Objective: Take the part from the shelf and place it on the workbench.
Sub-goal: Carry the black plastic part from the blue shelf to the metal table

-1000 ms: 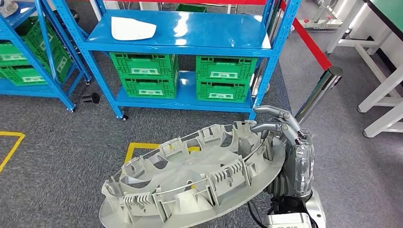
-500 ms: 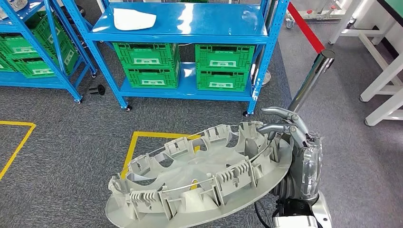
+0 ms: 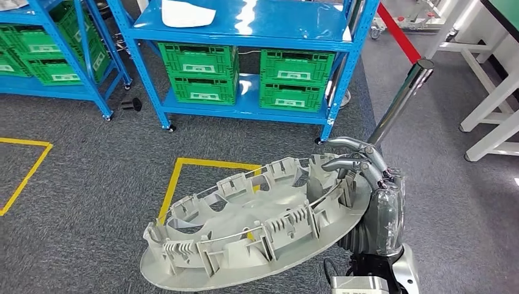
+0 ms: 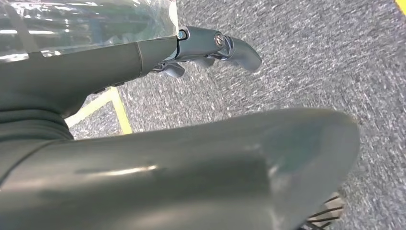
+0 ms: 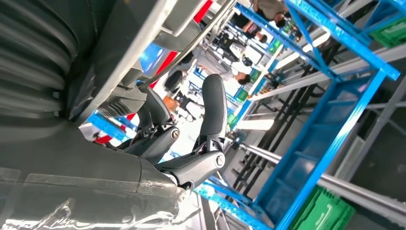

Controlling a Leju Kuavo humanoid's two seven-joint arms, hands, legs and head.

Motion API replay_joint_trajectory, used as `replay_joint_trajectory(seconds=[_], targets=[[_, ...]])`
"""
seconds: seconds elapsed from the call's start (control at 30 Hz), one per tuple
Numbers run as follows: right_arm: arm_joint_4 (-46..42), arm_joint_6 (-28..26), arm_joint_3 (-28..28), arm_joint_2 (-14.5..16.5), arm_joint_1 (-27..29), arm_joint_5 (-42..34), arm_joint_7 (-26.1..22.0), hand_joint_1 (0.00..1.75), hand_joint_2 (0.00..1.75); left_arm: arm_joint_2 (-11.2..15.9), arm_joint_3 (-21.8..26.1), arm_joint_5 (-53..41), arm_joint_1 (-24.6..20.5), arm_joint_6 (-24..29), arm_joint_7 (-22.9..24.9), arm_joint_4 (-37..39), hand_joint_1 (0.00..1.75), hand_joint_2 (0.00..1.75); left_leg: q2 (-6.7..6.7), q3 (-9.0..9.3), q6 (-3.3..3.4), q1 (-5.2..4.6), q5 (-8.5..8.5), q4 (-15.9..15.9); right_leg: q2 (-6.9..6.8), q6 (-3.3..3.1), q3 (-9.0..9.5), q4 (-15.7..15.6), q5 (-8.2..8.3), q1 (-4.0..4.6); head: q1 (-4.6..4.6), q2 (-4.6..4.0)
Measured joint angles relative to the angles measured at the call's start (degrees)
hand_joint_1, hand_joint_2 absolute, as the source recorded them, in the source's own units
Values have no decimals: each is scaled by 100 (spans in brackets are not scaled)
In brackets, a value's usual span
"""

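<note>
Backing away from the blue shelf (image 3: 245, 27), the robot now sees more grey carpet (image 3: 92, 184) and more of the yellow floor marking (image 3: 177, 168) than a second ago, so the whole view has shifted with the camera. Its right hand (image 3: 358, 160) curls its fingers over the rim of the part (image 3: 257, 226), a large grey ribbed disc held tilted in front of the body, well apart from the shelf. Its left hand (image 4: 210, 45) hangs over the carpet, fingers open and holding nothing. Judging by this, pickup is done; carrying to the workbench (image 3: 499, 15) at the right remains
</note>
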Motion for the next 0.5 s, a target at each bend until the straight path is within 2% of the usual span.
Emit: replay_joint_trajectory(seconds=[0.07, 0.1, 0.13, 0.17, 0.23, 0.27, 0.3, 0.33, 0.37, 0.4, 0.47, 0.5], targets=[[1, 7, 2, -4, 2, 3, 21, 175, 175, -2, -1, -1, 1, -7, 3, 0, 0, 175, -68, -97, 20, -11, 70, 17, 33, 18, -258, 749, -392, -1, 44, 0], [2, 10, 3, -5, 3, 4, 27, 175, 175, -1, -1, -2, 5, -9, 7, 0, 0, 175, -110, -143, 21, -18, 96, 29, 35, 15, -303, 954, -455, -1, 57, 0], [2, 15, 4, -9, 3, 4, 36, 175, 175, 1, -1, -3, 8, -9, 11, 0, 0, 175, -158, -180, 18, -25, 116, 42, 41, 1, -245, 940, -408, 0, 67, 0], [2, 24, 4, -11, 3, 4, 49, 175, 175, 1, -1, -5, 9, -11, 17, 0, 0, 175, -212, -204, 14, -33, 130, 53, 70, -28, -76, 694, -264, 3, 78, 0], [2, 41, 4, -22, 2, 3, 76, 175, 175, -10, -2, -10, 3, -14, 27, 0, 0, 175, -318, -238, -4, -47, 148, 72, 318, -133, 385, -97, 68, 5, 93, 0], [1, 45, 4, -26, 3, 3, 87, 175, 175, -19, -2, -14, -4, -15, 31, 0, 0, 175, -374, -263, -24, -42, 161, 84, 443, -174, 543, -399, 166, 5, 87, 0], [0, 48, 5, -31, 3, 3, 94, 175, 175, -29, -2, -20, -12, -15, 36, 0, 0, 175, -425, -296, -53, -30, 178, 94, 534, -204, 619, -561, 201, 9, 88, 0], [-1, 49, 7, -35, 2, 4, 99, 175, 175, -38, -2, -28, -18, -19, 41, -1, 0, 175, -482, -332, -90, -14, 201, 99, 542, -214, 631, -598, 193, 11, 93, 0], [-1, 50, 7, -38, -1, 7, 103, 175, 175, -42, -3, -39, -18, -21, 45, -1, 0, 175, -547, -360, -128, 0, 224, 97, 474, -212, 635, -643, 203, 17, 108, 0], [-1, 52, 7, -42, -9, 10, 107, 175, 175, -43, -4, -50, -14, -23, 49, -1, 0, 175, -552, -392, -162, 2, 222, 101, 402, -224, 654, -703, 203, 6, 132, 0], [-2, 52, 5, -47, -15, 18, 114, 175, 175, -38, -8, -71, -9, -26, 56, 0, 0, 175, -382, -518, -242, -7, 67, 296, 245, -255, 704, -841, 213, -27, 100, 0], [-3, 53, 6, -49, -15, 20, 119, 175, 175, -34, -10, -77, -14, -26, 60, 0, 0, 175, -247, -638, -284, 4, -92, 558, 164, -268, 716, -875, 216, -37, 69, 0]])
